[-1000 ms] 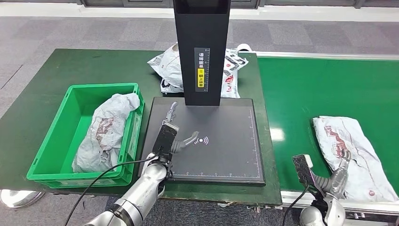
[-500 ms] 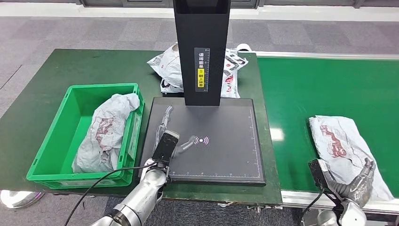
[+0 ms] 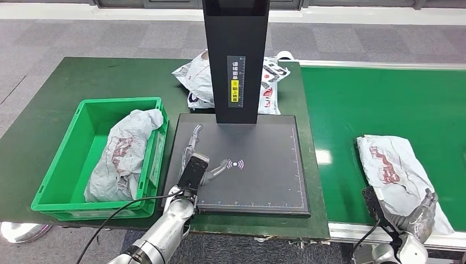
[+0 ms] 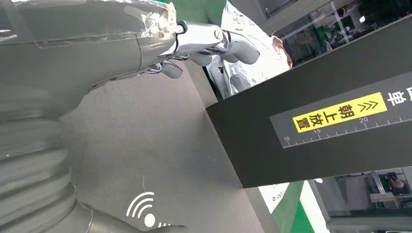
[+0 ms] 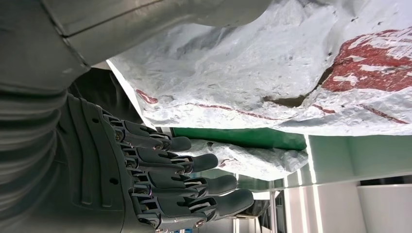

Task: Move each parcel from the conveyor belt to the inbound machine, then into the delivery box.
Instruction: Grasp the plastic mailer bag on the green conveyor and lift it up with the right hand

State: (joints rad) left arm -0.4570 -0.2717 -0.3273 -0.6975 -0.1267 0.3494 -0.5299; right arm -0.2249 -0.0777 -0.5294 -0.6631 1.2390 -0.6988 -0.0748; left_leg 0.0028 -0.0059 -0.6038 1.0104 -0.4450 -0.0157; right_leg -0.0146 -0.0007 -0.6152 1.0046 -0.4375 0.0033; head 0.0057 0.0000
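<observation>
one parcel [image 3: 123, 154] already dropped in the green box [image 3: 59, 165] | next parcel [image 3: 398, 179] is on the belt [image 3: 373, 104], not yet grabbed | right hand [image 3: 420, 215] spread beside it | left hand [image 3: 200, 159] empty, fingers apart over scanner pad [image 3: 264, 170]

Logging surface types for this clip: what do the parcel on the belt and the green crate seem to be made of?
Parcel on the belt: looks like thin grey-white plastic film, slightly glossy, since it is crumpled and creased with red print. Green crate: apparently rigid moulded plastic, with smooth, even walls and a stiff rim.
</observation>
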